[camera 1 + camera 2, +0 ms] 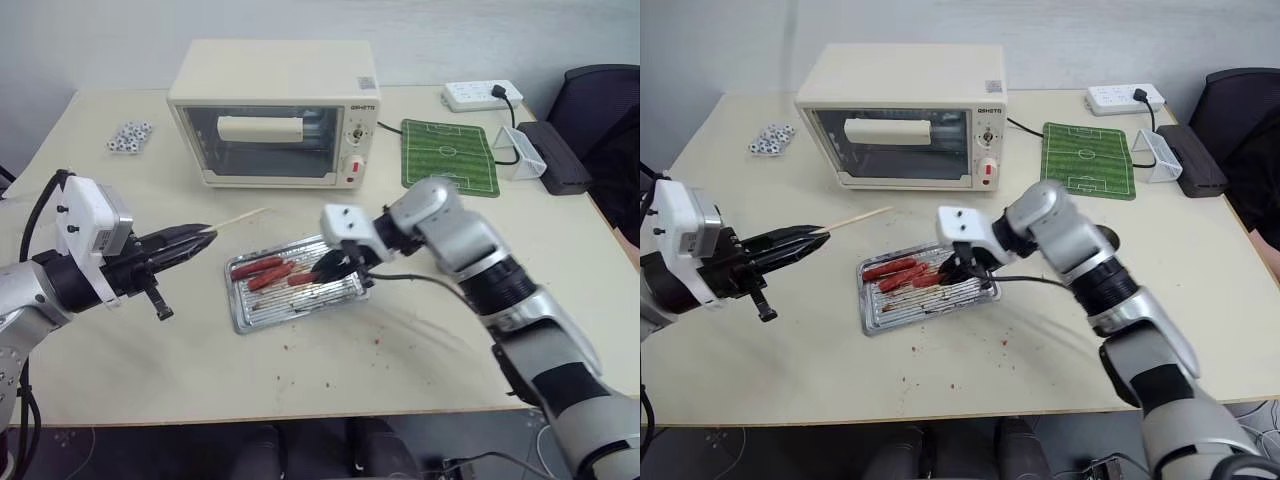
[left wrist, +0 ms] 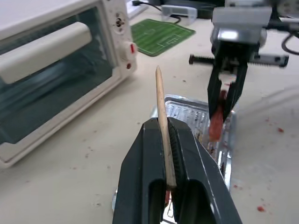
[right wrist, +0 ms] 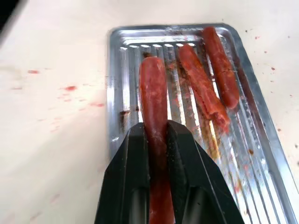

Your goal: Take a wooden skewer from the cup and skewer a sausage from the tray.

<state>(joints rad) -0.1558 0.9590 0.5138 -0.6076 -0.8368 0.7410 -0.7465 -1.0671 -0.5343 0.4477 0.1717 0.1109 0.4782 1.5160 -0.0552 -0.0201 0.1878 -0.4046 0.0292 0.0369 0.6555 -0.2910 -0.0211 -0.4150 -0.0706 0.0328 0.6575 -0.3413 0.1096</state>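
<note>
Camera set: head stereo pair, two wrist views.
Head pair looks down over the tray [image 1: 255,310]; the right wrist camera sits close above, the left looks across from the side at that tray, which all views share.

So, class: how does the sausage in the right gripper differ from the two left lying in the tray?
The held sausage is clamped between the right gripper's fingers, lifted over the tray; the other two sausages lie loose on its ribbed bottom. The held one looks smooth; the middle one looks rough and torn. All are reddish-brown and finger-shaped.
</note>
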